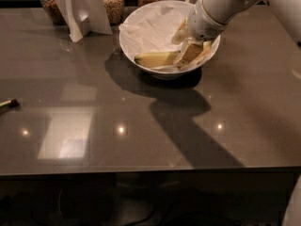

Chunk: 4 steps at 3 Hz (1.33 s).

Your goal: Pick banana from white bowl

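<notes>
The white bowl (141, 25) stands at the back middle of the dark table. The yellow banana (157, 59) lies across the bottom of the bowl, with its left tip toward the bowl's left wall. My gripper (189, 53) reaches down into the bowl from the upper right and sits over the banana's middle, with banana showing on both sides. The white arm runs off to the top right corner.
Glass jars of grain (113, 4) stand along the back edge, with a white folded stand (82, 8) in front of them, left of the bowl. A small dark-tipped object (8, 103) lies at the left edge. The table's front edge (150, 169) runs across below.
</notes>
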Available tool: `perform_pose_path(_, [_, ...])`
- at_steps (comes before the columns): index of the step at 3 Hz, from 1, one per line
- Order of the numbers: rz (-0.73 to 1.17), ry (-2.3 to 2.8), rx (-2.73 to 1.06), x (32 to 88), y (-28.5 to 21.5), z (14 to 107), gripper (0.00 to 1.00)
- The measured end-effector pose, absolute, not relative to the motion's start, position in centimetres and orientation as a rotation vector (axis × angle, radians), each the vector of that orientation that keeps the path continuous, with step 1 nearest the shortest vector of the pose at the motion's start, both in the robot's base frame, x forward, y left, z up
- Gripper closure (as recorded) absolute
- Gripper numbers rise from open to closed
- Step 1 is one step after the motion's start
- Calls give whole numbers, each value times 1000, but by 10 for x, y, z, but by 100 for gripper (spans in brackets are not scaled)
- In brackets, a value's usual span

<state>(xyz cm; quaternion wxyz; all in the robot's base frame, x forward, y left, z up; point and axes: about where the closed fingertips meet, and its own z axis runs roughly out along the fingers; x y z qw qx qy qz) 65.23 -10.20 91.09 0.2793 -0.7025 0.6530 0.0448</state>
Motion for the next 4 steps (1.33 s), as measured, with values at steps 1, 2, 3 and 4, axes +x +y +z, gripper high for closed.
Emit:
perform_pose_path(1, [122, 1770, -1882, 660, -105, 904, 43])
perform_pose_path(2, [125, 1785, -1891, 666, -105, 896, 42])
perform_pose_path(3, [131, 1801, -1915, 667, -103, 885, 45])
perform_pose_path(4, [134, 1813, -1943, 666, -102, 877, 61])
